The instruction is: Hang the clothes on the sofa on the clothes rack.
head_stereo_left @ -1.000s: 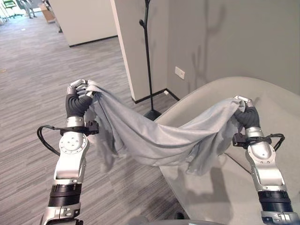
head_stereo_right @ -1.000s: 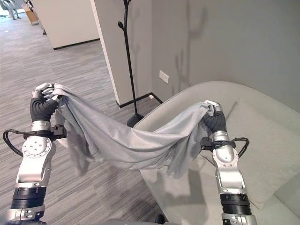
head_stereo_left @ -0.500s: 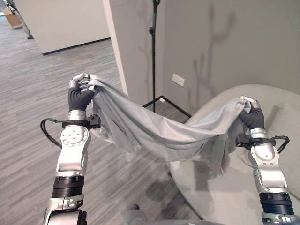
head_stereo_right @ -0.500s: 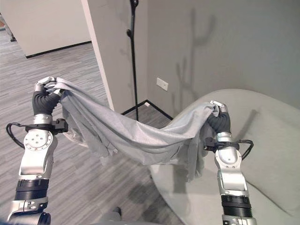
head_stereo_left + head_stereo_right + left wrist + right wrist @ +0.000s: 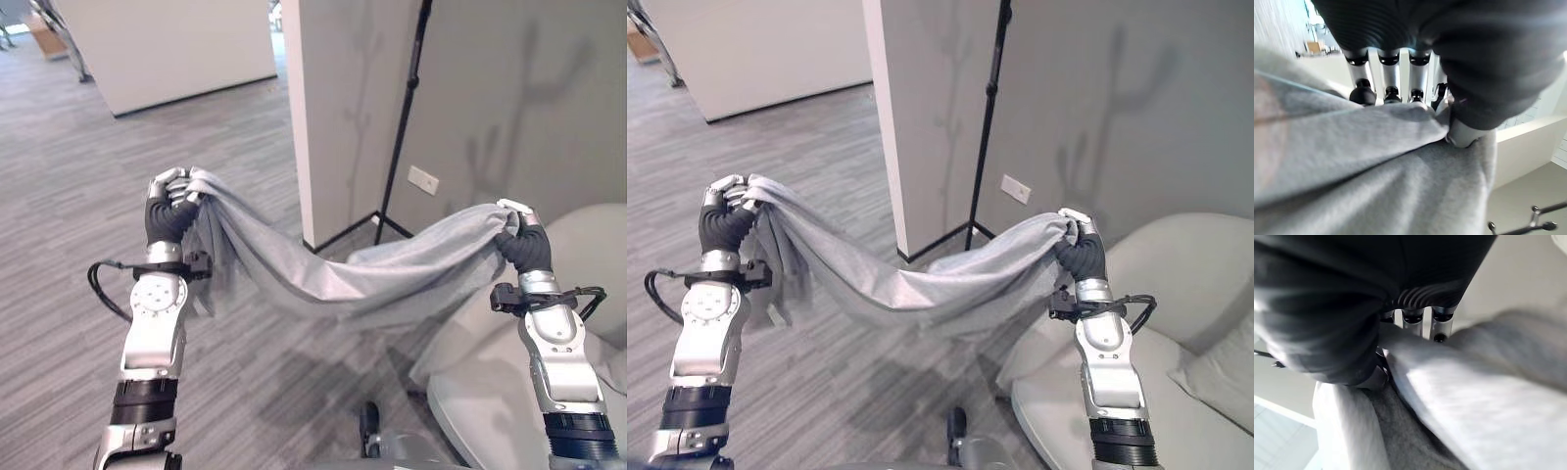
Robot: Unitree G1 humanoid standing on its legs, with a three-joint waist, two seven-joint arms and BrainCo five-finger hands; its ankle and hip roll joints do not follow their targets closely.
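Grey carpet floor (image 5: 78, 147) runs up to a pale pillar (image 5: 338, 88), and the black rack (image 5: 402, 127) stands just beyond it against the wall. I have the grey cloth (image 5: 333, 279) slung between both hands, clear of the sofa (image 5: 1136, 392) at lower right. My left hand (image 5: 168, 196) is clenched on one end, my right hand (image 5: 516, 227) clenched on the other; both wrist views show fingers curled over fabric. My worry is the sagging middle: it could snag the pole low down rather than a hook. A loose fold could also slip out. I can read no writing anywhere.
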